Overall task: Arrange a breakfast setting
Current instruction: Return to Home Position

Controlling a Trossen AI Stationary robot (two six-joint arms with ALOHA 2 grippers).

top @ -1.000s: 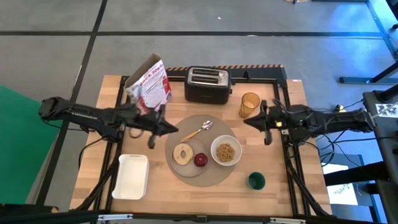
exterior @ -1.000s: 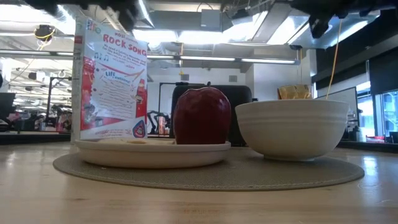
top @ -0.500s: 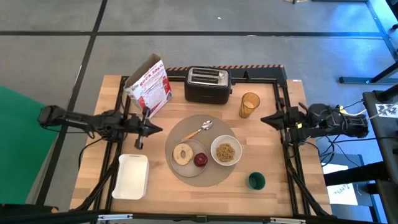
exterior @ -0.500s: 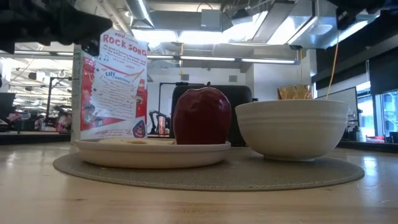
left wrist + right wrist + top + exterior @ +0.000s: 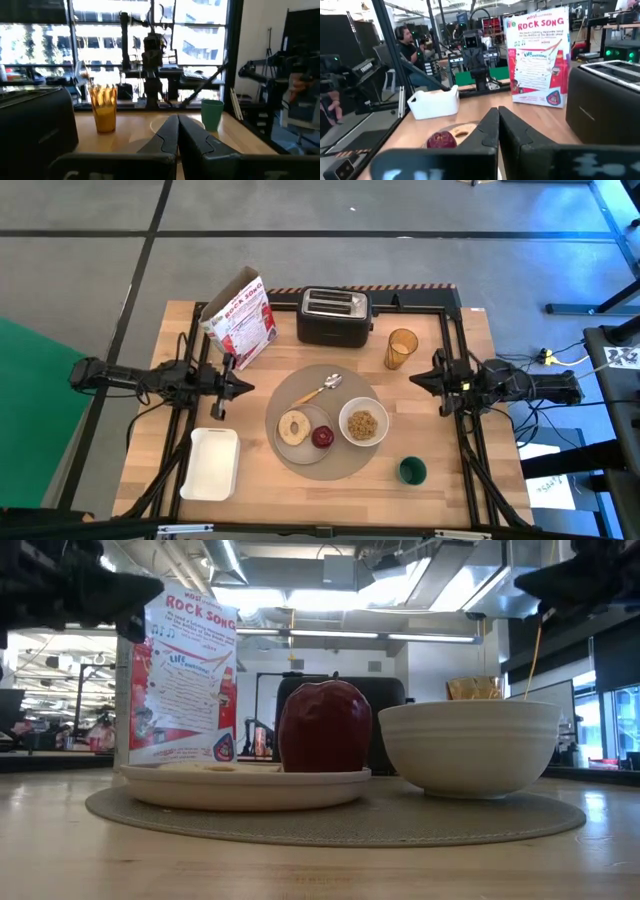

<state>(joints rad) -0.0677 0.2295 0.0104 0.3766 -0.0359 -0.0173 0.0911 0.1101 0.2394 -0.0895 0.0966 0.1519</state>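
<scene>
A round grey placemat lies mid-table. On it a white plate bears a tan bagel ring and a red apple; a white bowl of cereal and a metal spoon rest on the mat too. My left gripper is shut and empty left of the mat. My right gripper is shut and empty right of it. Both are raised above the table.
A black toaster, a cereal box and an amber glass stand at the far side. A white tray lies near left, a green cup near right. A person sits beyond the table.
My left gripper has drawn back from the spoon's handle toward the table's left edge. My right gripper has drawn back toward the right edge, then come a little way back toward the mat. The setting has kept still.
</scene>
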